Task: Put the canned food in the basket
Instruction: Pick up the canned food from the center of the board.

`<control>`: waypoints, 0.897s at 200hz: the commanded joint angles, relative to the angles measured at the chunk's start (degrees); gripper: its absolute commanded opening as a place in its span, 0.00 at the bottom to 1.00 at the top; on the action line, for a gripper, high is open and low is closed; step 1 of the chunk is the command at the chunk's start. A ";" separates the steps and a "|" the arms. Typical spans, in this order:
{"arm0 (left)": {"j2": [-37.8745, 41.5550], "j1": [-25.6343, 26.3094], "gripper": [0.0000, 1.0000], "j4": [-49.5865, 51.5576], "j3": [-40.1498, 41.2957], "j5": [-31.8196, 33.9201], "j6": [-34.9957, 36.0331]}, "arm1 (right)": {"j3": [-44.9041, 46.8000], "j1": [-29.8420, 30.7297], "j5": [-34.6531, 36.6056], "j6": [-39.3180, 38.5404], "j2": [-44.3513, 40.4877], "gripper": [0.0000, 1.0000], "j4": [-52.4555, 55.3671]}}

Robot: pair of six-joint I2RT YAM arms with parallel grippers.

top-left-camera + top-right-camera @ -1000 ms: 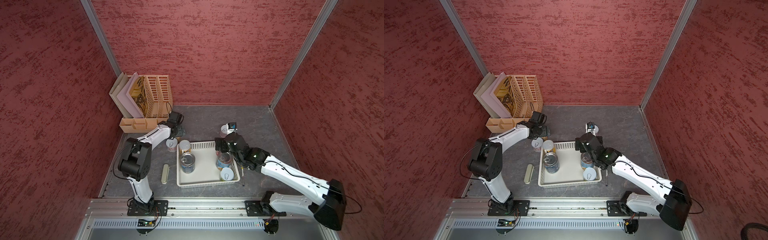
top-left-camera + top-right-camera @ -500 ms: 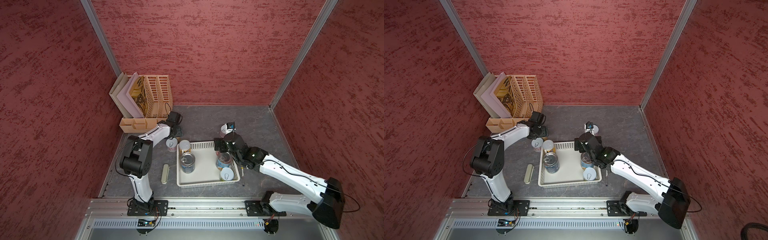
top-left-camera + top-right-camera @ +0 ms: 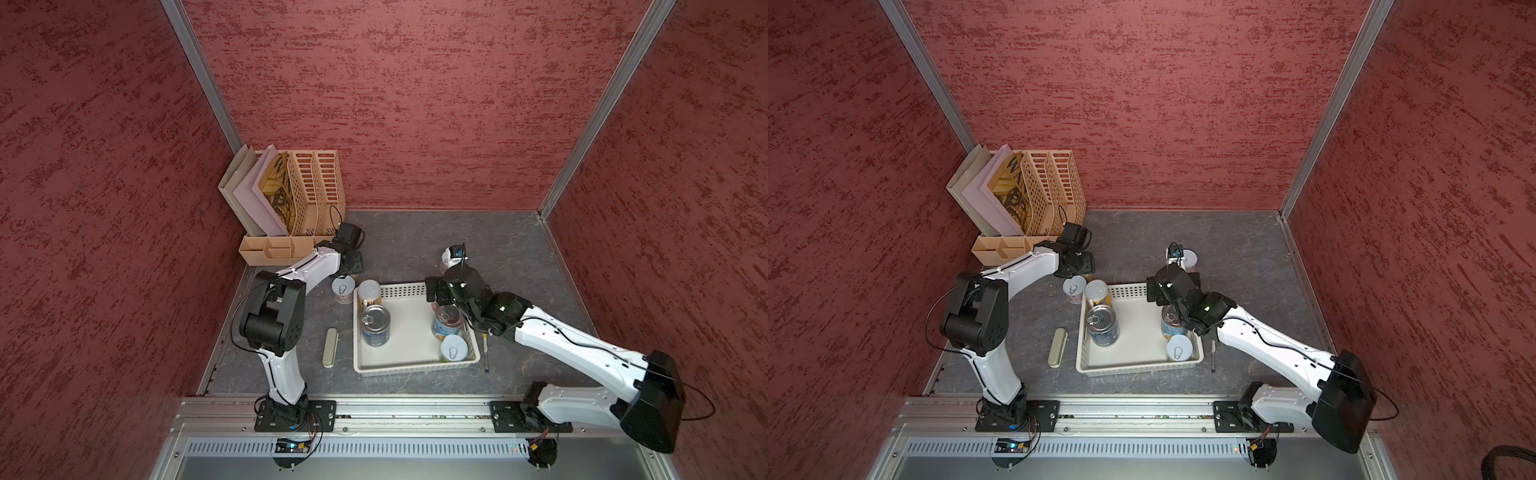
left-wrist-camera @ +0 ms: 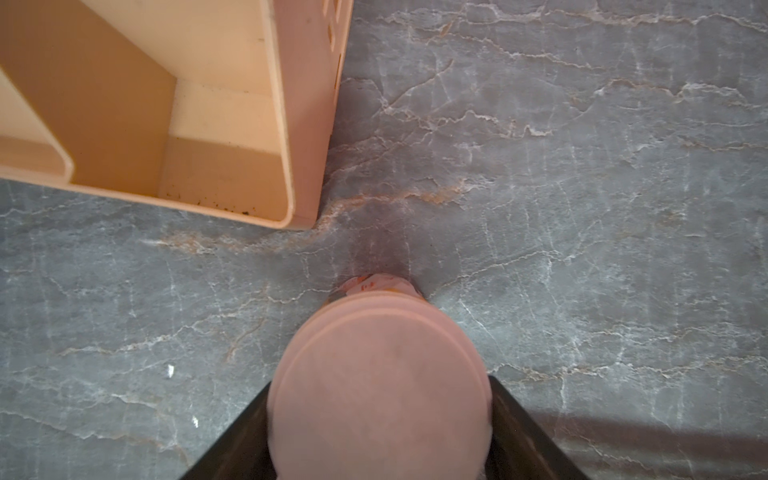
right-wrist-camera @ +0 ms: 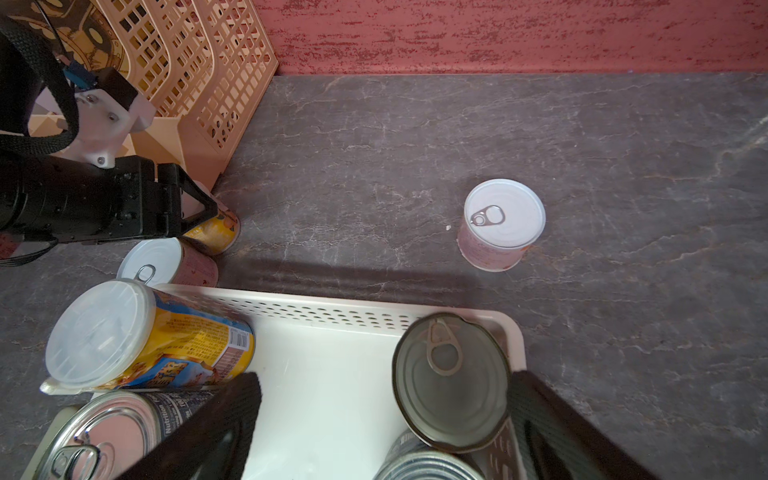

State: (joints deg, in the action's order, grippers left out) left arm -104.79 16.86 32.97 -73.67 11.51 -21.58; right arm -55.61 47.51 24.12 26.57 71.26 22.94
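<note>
My left gripper (image 3: 351, 270) (image 4: 380, 388) is shut on a small white-topped can (image 4: 378, 374) that stands on the table near the file holder. Over the far right corner of the white basket (image 3: 411, 365) (image 5: 332, 311), my right gripper (image 3: 436, 297) (image 5: 380, 415) is open. A dark pull-tab can (image 5: 451, 382) stands between its fingers, close to one. The basket also holds a slim yellow can (image 3: 369, 293), two blue cans (image 3: 375, 324) (image 3: 446, 326) and a small white-topped can (image 3: 453, 351). Outside it stand two small cans (image 3: 344, 289) (image 5: 503, 224).
A beige slotted file holder (image 3: 316, 191) and its low organizer (image 3: 274, 249) fill the far left corner. An olive case (image 3: 330, 347) lies left of the basket, a pen (image 3: 485, 351) right of it. Red walls close three sides.
The left jaws have closed in from wide open onto the small can. The right arm has stayed over the basket's corner with its jaws wide.
</note>
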 commanded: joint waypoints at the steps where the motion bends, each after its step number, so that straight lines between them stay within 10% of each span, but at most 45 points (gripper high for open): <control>1: 5.46 0.61 0.57 -0.14 1.61 3.84 -1.12 | -1.96 -0.30 -0.92 -0.02 0.42 0.98 0.35; 179: 25.08 8.35 0.45 -0.89 7.31 6.79 -2.91 | -2.02 -0.30 -0.61 -0.02 1.68 0.98 0.13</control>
State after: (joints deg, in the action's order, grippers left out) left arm -82.56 23.51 33.85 -66.50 15.00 -24.82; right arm -55.77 47.51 23.35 26.55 72.38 22.96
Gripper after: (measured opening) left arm 0.711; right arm 0.984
